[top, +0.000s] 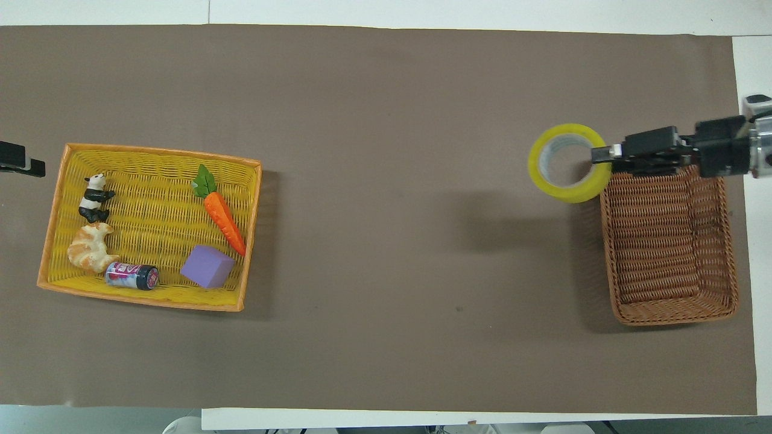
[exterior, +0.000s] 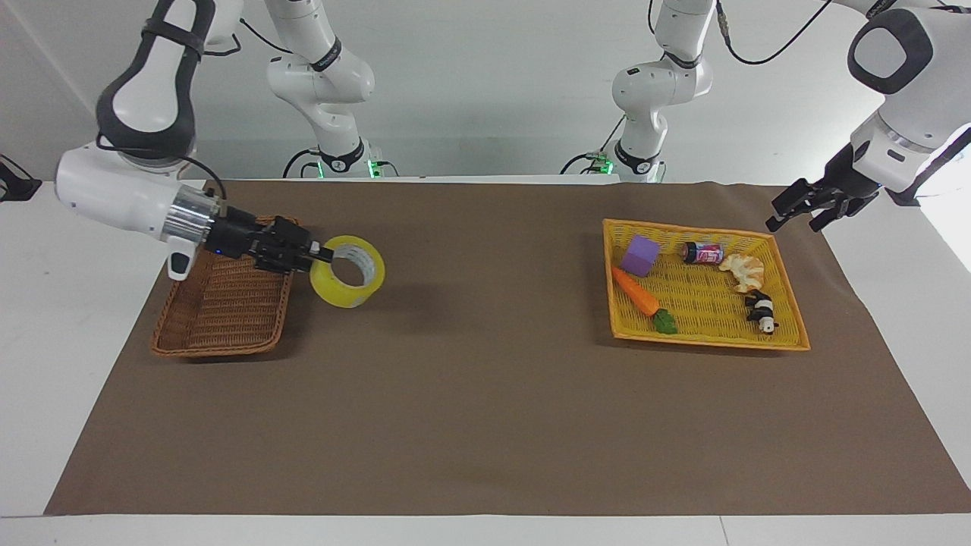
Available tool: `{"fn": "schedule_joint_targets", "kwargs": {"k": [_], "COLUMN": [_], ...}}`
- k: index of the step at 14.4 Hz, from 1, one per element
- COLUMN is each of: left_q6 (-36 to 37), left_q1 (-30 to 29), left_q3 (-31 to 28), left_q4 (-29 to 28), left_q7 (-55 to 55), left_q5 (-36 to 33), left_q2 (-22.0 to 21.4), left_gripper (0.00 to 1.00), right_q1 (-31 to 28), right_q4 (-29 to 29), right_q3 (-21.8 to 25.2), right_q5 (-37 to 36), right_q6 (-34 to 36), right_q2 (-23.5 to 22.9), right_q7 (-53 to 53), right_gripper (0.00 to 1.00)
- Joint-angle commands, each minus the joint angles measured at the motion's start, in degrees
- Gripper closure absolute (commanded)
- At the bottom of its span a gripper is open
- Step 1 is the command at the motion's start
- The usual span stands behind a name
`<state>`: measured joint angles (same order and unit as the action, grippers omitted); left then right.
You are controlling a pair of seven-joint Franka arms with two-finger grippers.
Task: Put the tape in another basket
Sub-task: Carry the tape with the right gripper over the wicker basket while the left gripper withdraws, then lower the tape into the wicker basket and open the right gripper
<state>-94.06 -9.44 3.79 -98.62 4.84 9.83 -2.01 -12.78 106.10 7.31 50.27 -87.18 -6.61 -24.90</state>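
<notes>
The yellow tape point(exterior: 338, 293) is a ring held in the air by my right gripper point(exterior: 322, 256), whose fingers are shut on its rim. In the overhead view the tape point(top: 570, 194) hangs over the brown mat beside the brown wicker basket point(top: 675, 317), on the side toward the table's middle. My right gripper point(top: 598, 155) is over the basket's rim point(exterior: 162, 335). The basket holds nothing. My left gripper point(exterior: 793, 223) is open and empty, raised past the corner of the yellow tray point(exterior: 705, 343); only its tip point(top: 22, 166) shows in the overhead view.
The flat yellow tray point(top: 145, 301) at the left arm's end holds a carrot point(exterior: 636, 293), a purple block point(exterior: 642, 255), a small can point(exterior: 702, 253), a croissant point(exterior: 743, 271) and a panda figure point(exterior: 762, 311). A brown mat point(exterior: 485, 394) covers the table.
</notes>
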Motion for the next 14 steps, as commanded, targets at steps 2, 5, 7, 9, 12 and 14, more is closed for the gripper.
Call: {"fn": "schedule_joint_targets", "kwargs": {"k": [2, 5, 7, 9, 12, 14], "left_q6": [0.37, 1.07, 0.72, 0.28, -1.38, -1.3], "left_q1": [0.04, 0.04, 0.13, 0.21, 2.66, 4.95], "left_q3": [0.51, 0.51, 0.51, 0.51, 1.04, 1.04], "left_q4": [-0.6, -0.69, -0.6, -0.43, 0.01, 0.54], "left_q7": [-0.01, -0.01, -0.01, 0.17, 0.34, 0.26], "left_q5": [-7.08, -7.89, -7.98, -8.07, -12.8, -15.01], "left_q2": [-0.63, -0.71, -0.71, -0.63, -0.19, -0.01], "left_gripper": [0.0, 0.0, 0.0, 0.0, 0.0, 0.0], "right_q1": [-12.94, -19.63, -19.65, -19.21, -19.21, -19.21], "right_q4": [-4.92, -9.94, -10.21, -9.6, -7.67, -6.0], "right_q3": [-0.9, -0.9, -1.07, -1.25, -1.33, -1.33], "right_q5": [-8.76, -10.98, -13.17, -13.36, -13.54, -13.62], "right_q6": [10.96, 15.1, 13.63, 12.13, 10.8, 8.97], "right_q2": [-4.36, -12.52, -13.25, -13.26, -13.78, -14.57], "right_q7": [-11.81, -20.16, -22.38, -22.39, -23.6, -27.47], "right_gripper": [1.0, 1.0, 1.0, 1.0, 1.0, 1.0]}}
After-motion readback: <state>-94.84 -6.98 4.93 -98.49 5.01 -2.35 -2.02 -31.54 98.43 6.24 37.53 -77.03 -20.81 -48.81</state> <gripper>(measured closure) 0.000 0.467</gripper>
